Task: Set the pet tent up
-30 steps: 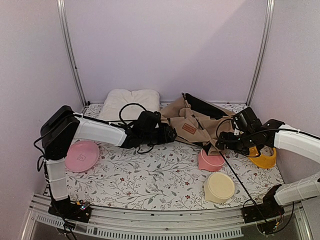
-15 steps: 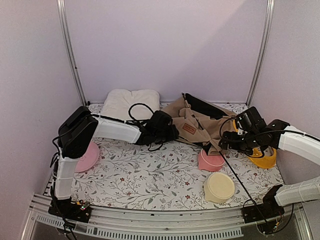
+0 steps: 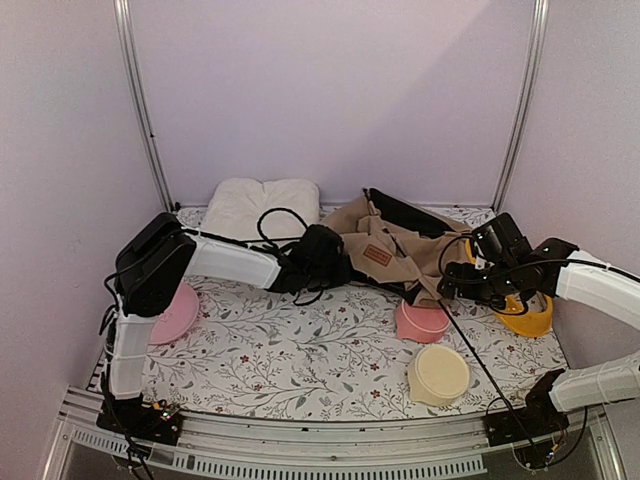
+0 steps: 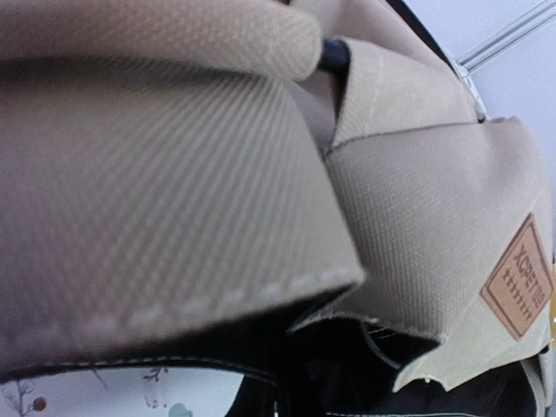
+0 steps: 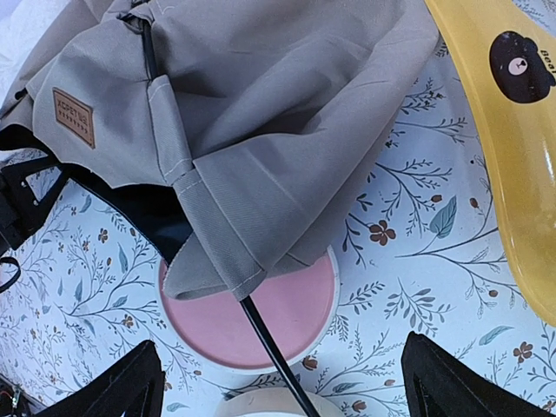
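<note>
The pet tent (image 3: pixel 390 245) lies collapsed at the back middle of the table, tan fabric with a brown label patch (image 3: pixel 378 257). A thin black pole (image 3: pixel 480 360) runs out of it toward the near right. My left gripper (image 3: pixel 335 262) sits at the tent's left edge. In the left wrist view the tent's fabric (image 4: pixel 174 174) fills the frame and hides the jaws, which are shut on its hem. My right gripper (image 5: pixel 282 382) stands wide open above a pink bowl (image 5: pixel 287 321). The pole (image 5: pixel 269 347) passes between its fingers, touching neither.
A cream cushion (image 3: pixel 262 205) lies at the back left. A pink plate (image 3: pixel 178 312) sits by the left arm. The pink bowl (image 3: pixel 422 322), a cream bowl (image 3: pixel 438 373) and a yellow bowl (image 3: pixel 527 318) crowd the right side. Side walls stand close.
My left arm pushed right into the tent's edge and its jaws went from open to shut. The right arm shifted slightly right and stayed open.
</note>
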Action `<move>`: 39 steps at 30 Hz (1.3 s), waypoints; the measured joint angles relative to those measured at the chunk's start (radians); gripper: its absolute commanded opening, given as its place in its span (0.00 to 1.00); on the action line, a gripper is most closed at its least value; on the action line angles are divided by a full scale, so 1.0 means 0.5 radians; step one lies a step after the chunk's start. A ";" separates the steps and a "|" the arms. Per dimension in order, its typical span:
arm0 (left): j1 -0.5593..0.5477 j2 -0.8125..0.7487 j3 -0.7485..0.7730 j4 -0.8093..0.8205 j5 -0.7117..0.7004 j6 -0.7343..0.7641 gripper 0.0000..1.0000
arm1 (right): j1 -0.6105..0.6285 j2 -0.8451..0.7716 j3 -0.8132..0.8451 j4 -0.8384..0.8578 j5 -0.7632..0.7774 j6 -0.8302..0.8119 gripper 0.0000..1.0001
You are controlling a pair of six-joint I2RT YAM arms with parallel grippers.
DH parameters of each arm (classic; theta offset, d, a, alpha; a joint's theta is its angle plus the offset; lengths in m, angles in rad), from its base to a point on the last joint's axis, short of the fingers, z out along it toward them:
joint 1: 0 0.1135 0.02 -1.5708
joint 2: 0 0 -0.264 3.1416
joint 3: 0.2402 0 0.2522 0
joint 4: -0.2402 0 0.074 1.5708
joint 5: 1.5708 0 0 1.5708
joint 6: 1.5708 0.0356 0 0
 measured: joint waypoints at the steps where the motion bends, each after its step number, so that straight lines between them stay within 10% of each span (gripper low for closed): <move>1: 0.004 -0.031 -0.031 -0.003 -0.005 0.029 0.00 | 0.000 0.005 0.000 0.002 -0.003 -0.005 0.97; 14: 0.309 -0.713 -0.392 -0.058 0.012 0.378 0.00 | 0.053 0.074 0.093 0.070 -0.198 -0.158 0.96; 39: 0.710 -0.922 -0.739 -0.089 0.230 0.568 0.00 | 0.213 0.089 -0.004 0.159 -0.266 -0.103 0.90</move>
